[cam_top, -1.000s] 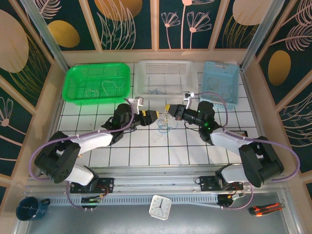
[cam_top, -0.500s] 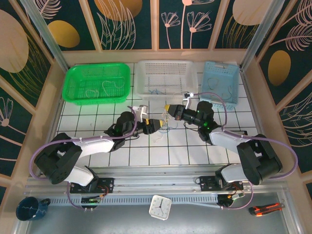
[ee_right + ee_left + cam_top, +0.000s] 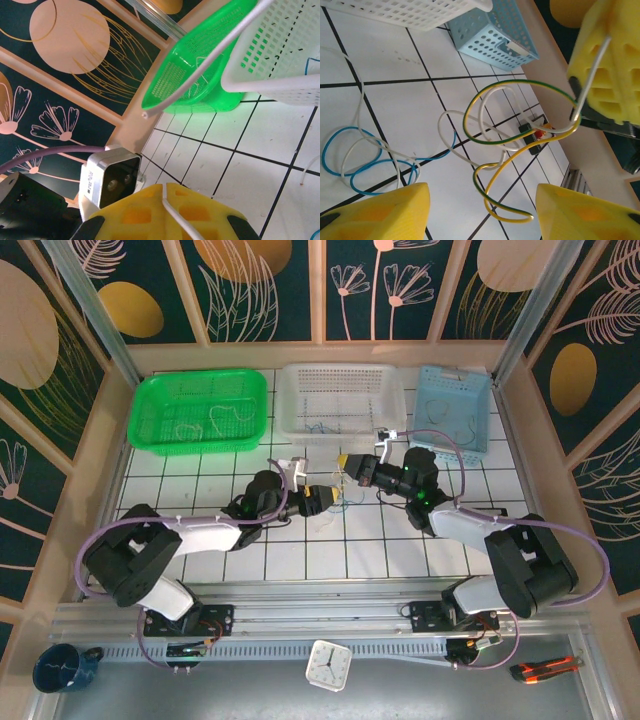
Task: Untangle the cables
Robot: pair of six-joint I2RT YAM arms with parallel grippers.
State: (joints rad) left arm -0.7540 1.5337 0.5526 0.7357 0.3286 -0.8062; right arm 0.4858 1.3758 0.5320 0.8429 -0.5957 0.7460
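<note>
Cables (image 3: 342,492) before left gripper (image 3: 328,498), apparently in right gripper (image 3: 347,462)

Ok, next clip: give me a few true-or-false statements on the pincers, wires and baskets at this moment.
1. The right pincer is shut on a white wire. True.
2. The left pincer grips the blue wire. False: its jaws stand open with nothing between them, and the blue wire lies on the table.
3. A green basket, a white basket and a blue basket stand in a row at the far side. True.
4. The green basket has nothing in it. False: a few thin wires lie inside.
</note>
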